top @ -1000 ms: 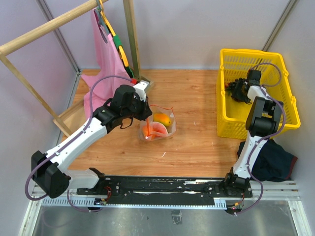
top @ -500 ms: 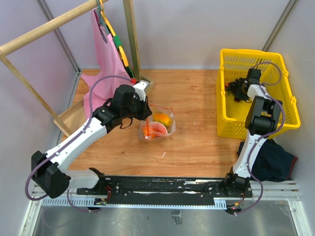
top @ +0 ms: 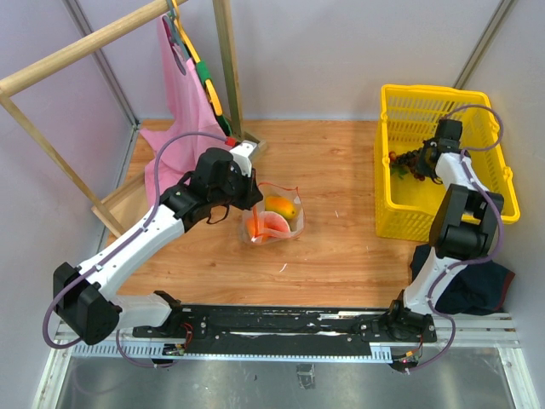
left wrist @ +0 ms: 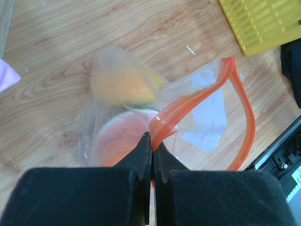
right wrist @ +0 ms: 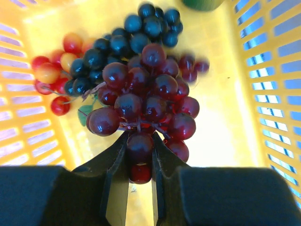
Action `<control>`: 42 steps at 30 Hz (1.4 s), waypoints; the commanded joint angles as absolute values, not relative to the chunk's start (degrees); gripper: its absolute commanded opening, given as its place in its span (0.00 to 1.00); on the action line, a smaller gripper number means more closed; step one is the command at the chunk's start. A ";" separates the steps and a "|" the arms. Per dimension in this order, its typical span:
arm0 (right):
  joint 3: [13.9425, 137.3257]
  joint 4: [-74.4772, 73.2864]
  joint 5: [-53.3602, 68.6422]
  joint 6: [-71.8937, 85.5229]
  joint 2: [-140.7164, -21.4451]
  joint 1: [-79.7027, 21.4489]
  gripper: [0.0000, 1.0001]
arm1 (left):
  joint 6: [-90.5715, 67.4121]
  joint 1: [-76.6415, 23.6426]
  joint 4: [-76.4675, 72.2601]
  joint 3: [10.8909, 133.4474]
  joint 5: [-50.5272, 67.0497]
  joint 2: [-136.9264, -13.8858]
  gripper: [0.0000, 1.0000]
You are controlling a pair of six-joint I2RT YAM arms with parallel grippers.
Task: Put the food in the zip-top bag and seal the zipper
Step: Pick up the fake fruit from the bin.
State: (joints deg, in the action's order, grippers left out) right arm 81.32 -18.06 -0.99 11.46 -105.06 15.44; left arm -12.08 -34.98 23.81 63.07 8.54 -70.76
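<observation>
The left gripper [left wrist: 152,142] is closed fully on the orange-red zipper [left wrist: 245,113] strip of the zip-top bag [left wrist: 207,123], whose mouth is held open above the table [top: 349,256]. A mango [left wrist: 121,85] is seen inside the bag. The right gripper [right wrist: 139,157] is clamped, jaws narrowly parted, on a lower berry of the dark red grape bunch [right wrist: 146,101] inside the yellow basket [right wrist: 277,108].
</observation>
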 commanded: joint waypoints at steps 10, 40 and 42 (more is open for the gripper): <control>77.32 -20.78 -2.03 11.86 -87.73 16.24 0.01 | -12.74 -33.94 22.01 62.60 10.78 -68.22 0.00; 90.86 -33.36 12.64 8.45 -61.96 -1.79 0.01 | -13.58 -32.52 21.41 62.43 13.25 -67.41 0.00; 91.76 -34.34 14.20 8.25 -61.89 -4.32 0.01 | -13.62 -32.43 21.44 62.46 13.48 -67.41 0.00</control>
